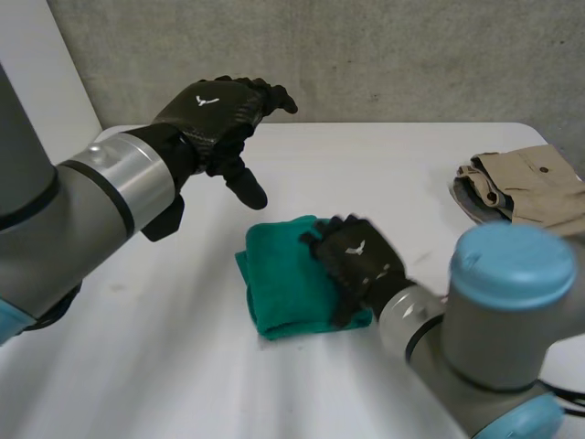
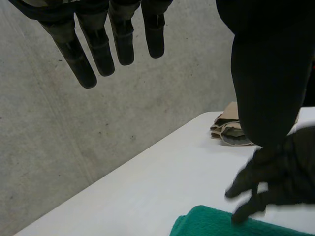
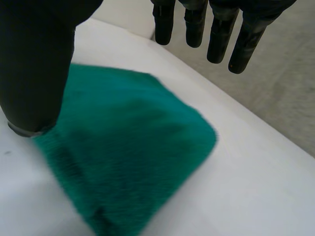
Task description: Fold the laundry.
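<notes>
My right robot hand (image 1: 358, 258) is over the near-right part of the folded green terry towel (image 1: 279, 279), fingers straight and released. My left robot hand (image 1: 215, 105) is raised, relaxed, grasping nothing. The towel lies mid white tabletop (image 1: 366, 174), and the crumpled beige garment (image 1: 530, 183) lies well apart.

- The left hand (image 2: 98, 44) is held well above the counter (image 2: 157, 187), its fingers (image 2: 123, 42) stretched out straight and slightly spread, with nothing grasped.
- Its thumb (image 2: 268, 83) is kept apart from the fingers, and nothing is pinched against it.
- A green cloth (image 2: 216, 223) is laid on the counter beneath the hand.
- The right hand (image 2: 285, 179) is seen at the cloth's edge; whether the cloth is touched cannot be told.
- Folded beige garments (image 2: 231, 129) are piled on the counter beyond the right hand, near a grey wall (image 2: 74, 147).
</notes>
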### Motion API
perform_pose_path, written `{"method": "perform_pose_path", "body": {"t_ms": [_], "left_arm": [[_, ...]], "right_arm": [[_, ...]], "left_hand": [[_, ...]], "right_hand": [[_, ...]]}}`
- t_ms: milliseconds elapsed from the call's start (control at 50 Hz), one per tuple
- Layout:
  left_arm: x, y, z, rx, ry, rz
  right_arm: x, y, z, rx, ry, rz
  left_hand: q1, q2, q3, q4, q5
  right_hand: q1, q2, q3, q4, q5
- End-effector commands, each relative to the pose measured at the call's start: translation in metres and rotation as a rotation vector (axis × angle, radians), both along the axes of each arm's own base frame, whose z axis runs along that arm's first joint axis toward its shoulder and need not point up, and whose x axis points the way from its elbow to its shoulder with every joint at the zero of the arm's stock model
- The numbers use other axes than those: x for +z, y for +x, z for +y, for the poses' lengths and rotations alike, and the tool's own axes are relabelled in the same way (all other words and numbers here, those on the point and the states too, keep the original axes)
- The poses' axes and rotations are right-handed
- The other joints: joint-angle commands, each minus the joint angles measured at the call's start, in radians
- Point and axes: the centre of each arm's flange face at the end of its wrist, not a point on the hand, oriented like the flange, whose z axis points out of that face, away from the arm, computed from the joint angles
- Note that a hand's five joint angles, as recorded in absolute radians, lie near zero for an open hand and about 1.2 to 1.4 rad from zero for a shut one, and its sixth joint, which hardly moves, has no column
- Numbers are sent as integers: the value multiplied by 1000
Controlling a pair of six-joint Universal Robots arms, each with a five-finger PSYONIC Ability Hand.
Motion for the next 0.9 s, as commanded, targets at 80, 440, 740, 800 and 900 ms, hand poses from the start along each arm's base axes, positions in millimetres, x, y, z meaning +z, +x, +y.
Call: {"method": "perform_pose_path", "body": {"t_ms": [80,440,740,800,900], "left_arm": [[-2,3,2,-2,39,-7],[-5,4,-1,9,53,-2],[-6,4,-2,15,76,20],[-7,4,-2,15,78,20],[-7,4,-2,15,78,20]], "right_arm": [[-52,18,5,23,-7,54],[-65,34,-16,19,-50,54],[-56,44,-29,14,-94,28],[-57,47,-32,14,-104,29],[-60,50,-36,16,-108,36]], "left_hand": [[44,23,15,26,35],[44,23,15,26,35],[44,23,15,26,35],[47,25,18,29,38],[44,23,15,26,35]], "right_hand": [[4,-51,-38,-65,-72],[437,382,395,368,361],[437,382,395,368,361],[437,382,395,368,361],[624,569,582,555,548]]}}
